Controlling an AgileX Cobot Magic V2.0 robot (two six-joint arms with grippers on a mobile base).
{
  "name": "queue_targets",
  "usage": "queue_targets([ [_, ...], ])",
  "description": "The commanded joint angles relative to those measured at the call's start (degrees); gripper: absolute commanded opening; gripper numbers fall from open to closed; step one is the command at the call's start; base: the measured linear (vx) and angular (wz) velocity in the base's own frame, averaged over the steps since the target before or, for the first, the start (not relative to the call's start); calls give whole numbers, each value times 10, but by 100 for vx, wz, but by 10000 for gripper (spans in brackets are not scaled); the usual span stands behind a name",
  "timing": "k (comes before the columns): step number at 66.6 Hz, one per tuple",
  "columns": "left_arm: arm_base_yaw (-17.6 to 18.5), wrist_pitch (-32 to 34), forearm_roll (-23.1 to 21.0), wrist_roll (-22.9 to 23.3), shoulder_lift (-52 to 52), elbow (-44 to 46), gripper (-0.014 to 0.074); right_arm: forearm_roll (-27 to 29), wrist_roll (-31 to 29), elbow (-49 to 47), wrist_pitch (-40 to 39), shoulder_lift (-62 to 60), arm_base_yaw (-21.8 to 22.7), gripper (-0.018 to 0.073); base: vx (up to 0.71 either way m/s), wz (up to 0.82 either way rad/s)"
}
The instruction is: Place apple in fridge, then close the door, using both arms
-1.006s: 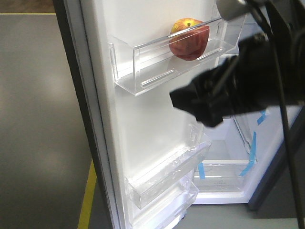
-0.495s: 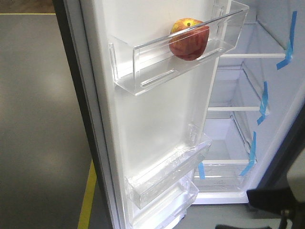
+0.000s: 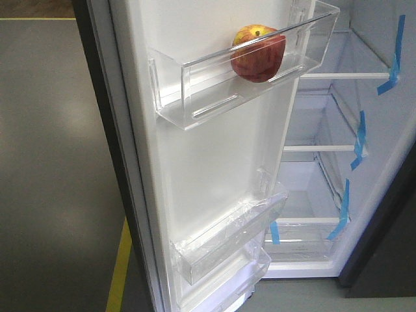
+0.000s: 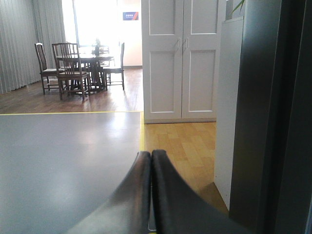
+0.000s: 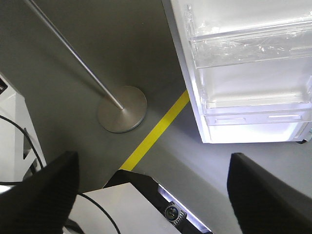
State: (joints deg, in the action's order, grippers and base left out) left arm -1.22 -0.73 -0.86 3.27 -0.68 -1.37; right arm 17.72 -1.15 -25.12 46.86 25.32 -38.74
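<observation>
Tall dark grey fridge [image 3: 312, 182], white inside, gapes; its narrow white-lined door [image 3: 214, 162], ahead of the spread-wide right claw [image 5: 153, 156], awaits closing. Red-yellow apple [image 3: 258, 53] sits in the door's upper clear plastic bin [image 3: 195, 97], out of both claws. And the left claw [image 4: 150, 155] is clenched, empty.

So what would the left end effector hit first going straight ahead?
Nothing near: the left end effector points over open floor; the far white cupboard looks first, though depth is unclear.
</observation>
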Motion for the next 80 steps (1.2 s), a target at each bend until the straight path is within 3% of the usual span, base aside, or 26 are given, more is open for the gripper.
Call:
queue_targets([
  [1,0,44,-5,2,-7,10,-6,9,-2,-15,-27,3,-1,588,0,0],
  [28,0,78,-5,7,-7,10,-6,9,-2,-15,-26,3,-1,587,0,0],
  [40,0,209,-5,96,-7,23,-6,9,-2,-15,-27,3,-1,587,0,0],
  [43,0,213,-5,110,-6,42,-6,9,-2,-15,-27,3,-1,587,0,0],
  [48,0,177,-5,115,11,89,-6,9,-2,-15,-27,3,-1,587,0,0],
  [55,0,77,-4,91,72,180,-6,9,-2,-15,-27,3,-1,587,0,0],
  [80,0,-164,-4,-13,418,490,-6,9,-2,-15,-22,3,-1,587,0,0],
])
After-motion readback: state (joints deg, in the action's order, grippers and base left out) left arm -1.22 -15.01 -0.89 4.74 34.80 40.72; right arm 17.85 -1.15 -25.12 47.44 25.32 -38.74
